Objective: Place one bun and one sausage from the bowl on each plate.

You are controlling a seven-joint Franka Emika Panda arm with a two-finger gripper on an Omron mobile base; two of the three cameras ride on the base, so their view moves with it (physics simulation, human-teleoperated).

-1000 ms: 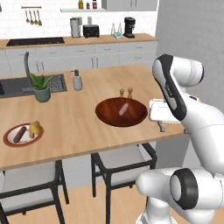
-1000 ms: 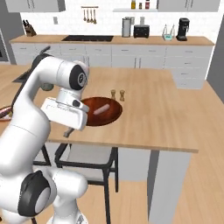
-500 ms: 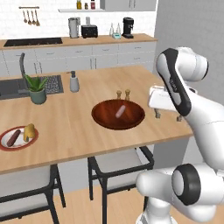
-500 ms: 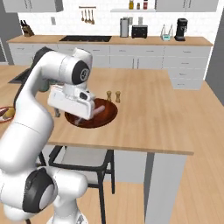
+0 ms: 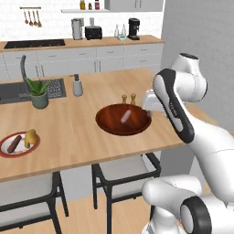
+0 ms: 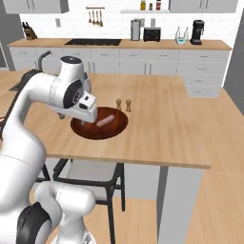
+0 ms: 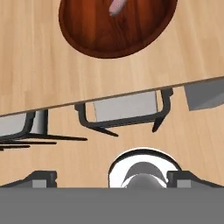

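So the bowl [image 5: 123, 119] sits on the wooden island counter [image 5: 68, 123] near its front edge. It's a wide, shallow, glossy reddish-brown dish, and there's one pale pink sausage [image 5: 125, 116] lying inside it, a smooth little cylinder a bit off-centre. From the hand view you get the bowl's rim and a slice of that sausage at the top.

The gripper [image 7: 111, 178] has its jaws spread as wide as they go, nothing between them, touching nothing. It's up above the counter's front edge, just beside the bowl on the robot's side.

Right behind the bowl are two small wood-topped shakers [image 5: 128, 98] standing upright, side by side. Way off at the left end of the counter is a flat red-rimmed plate [image 5: 18, 144] already carrying a dark sausage and a yellowish bun. Further back there's a potted plant [image 5: 39, 93] and a grey soap dispenser [image 5: 77, 85] by the sink [image 5: 13, 91]. Dark-framed stools [image 5: 125, 176] with grey seats are tucked under the counter.
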